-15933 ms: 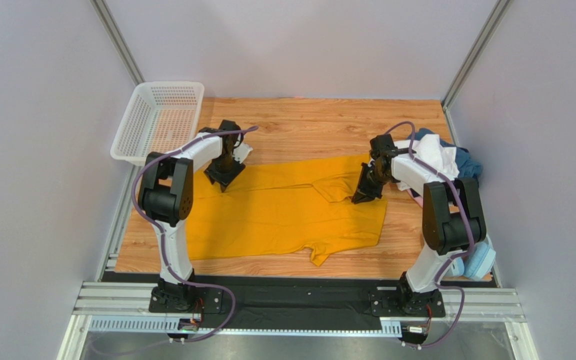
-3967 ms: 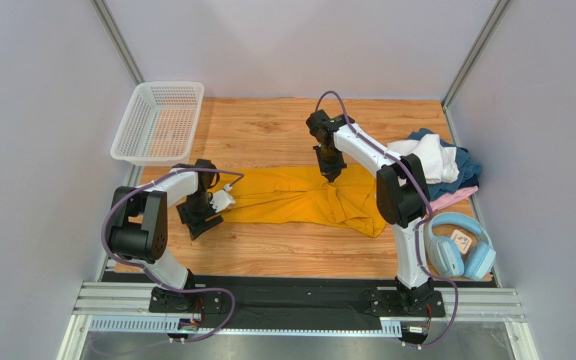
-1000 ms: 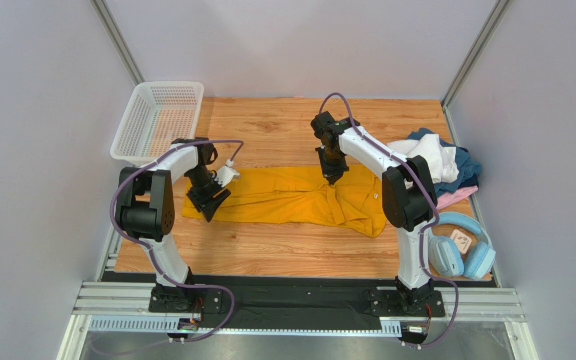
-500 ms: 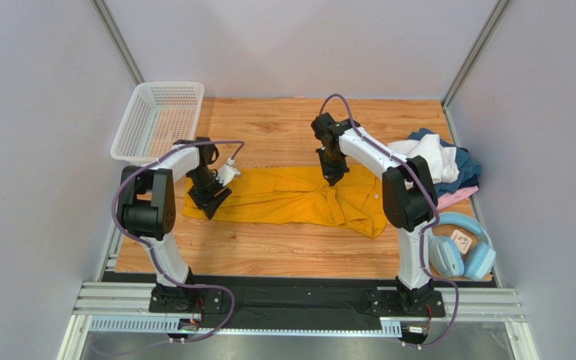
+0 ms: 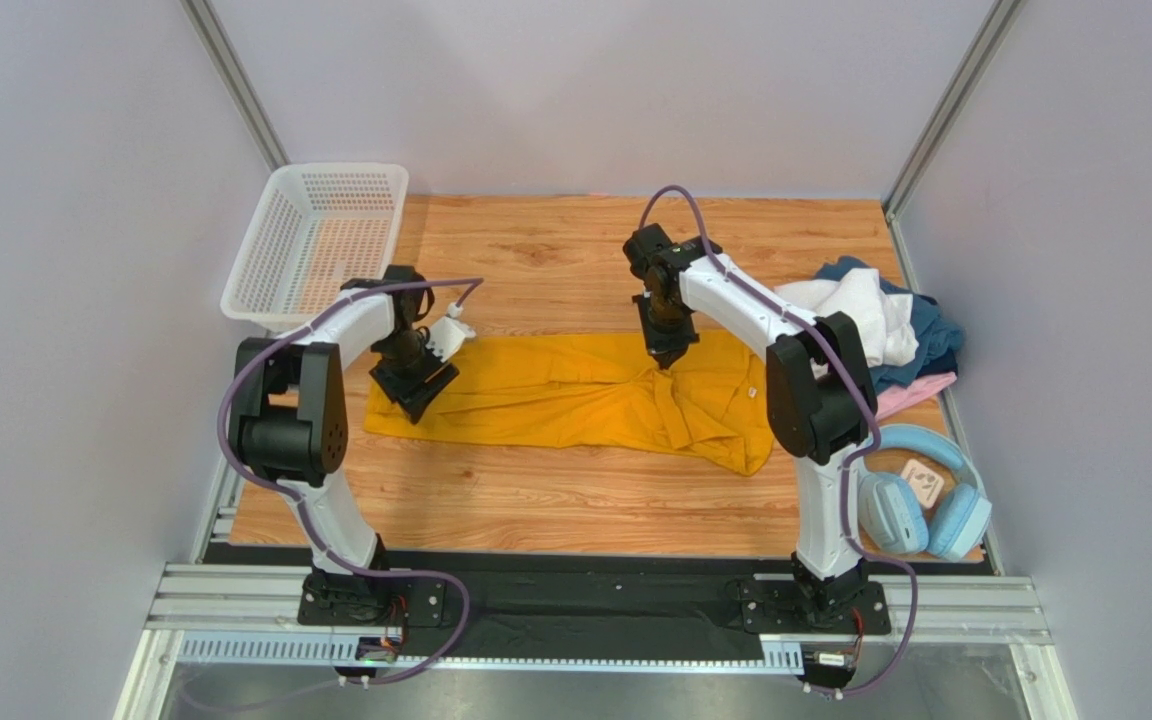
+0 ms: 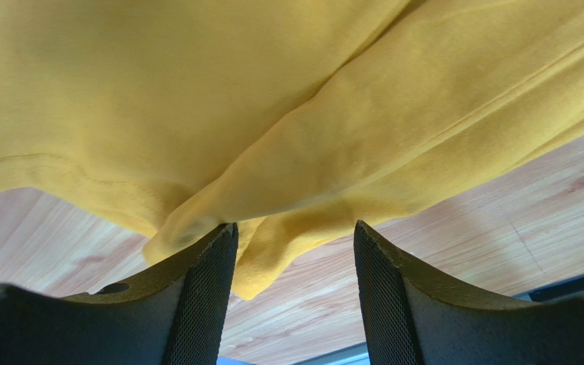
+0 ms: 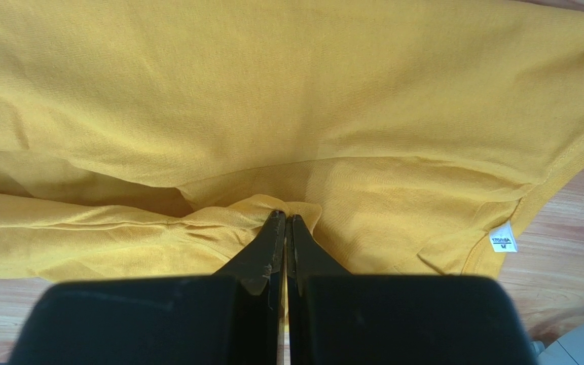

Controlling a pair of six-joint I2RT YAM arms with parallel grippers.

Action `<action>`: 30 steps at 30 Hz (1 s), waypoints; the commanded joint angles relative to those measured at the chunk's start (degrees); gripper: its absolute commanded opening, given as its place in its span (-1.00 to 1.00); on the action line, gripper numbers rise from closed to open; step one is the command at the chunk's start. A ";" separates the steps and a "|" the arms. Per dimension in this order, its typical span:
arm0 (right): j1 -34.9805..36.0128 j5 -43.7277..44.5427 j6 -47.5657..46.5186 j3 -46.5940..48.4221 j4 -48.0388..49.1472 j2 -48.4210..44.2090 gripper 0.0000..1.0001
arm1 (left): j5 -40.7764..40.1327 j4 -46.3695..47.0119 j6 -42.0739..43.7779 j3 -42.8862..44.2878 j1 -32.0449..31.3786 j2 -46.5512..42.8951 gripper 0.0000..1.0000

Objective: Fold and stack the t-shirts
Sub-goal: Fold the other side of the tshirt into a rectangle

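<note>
I'm working in a robotics lab test cell, not anyone's home: plain pale grey panels (image 5: 582,90) close off three sides, held in bare aluminium posts (image 5: 244,98). The wooden table (image 5: 567,503) sits inside that frame. At its near edge the arm bases (image 5: 357,597) are bolted onto slotted aluminium rails (image 5: 222,597), with purple cables (image 5: 671,189) looping free along the arms.

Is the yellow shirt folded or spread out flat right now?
Folded, partly: the yellow shirt lies as a narrow doubled band, with layers overlapping in the left wrist view.
</note>
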 commanded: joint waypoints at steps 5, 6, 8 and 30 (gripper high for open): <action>-1.25 3.62 -0.49 4.04 1.80 0.52 -1.00 | -2.17 4.38 -0.94 1.71 2.02 -1.03 0.29; -1.33 3.53 -0.58 4.39 1.80 1.22 -0.97 | -2.34 4.64 -0.94 2.24 2.29 -0.85 0.29; -1.33 3.79 -0.58 5.88 1.63 2.98 -0.49 | -2.52 5.00 -1.20 3.64 3.16 0.11 0.29; 2.09 -2.53 3.37 -28.64 11.02 -29.53 -0.17 | 5.26 -4.20 -3.58 15.86 3.52 -3.47 0.29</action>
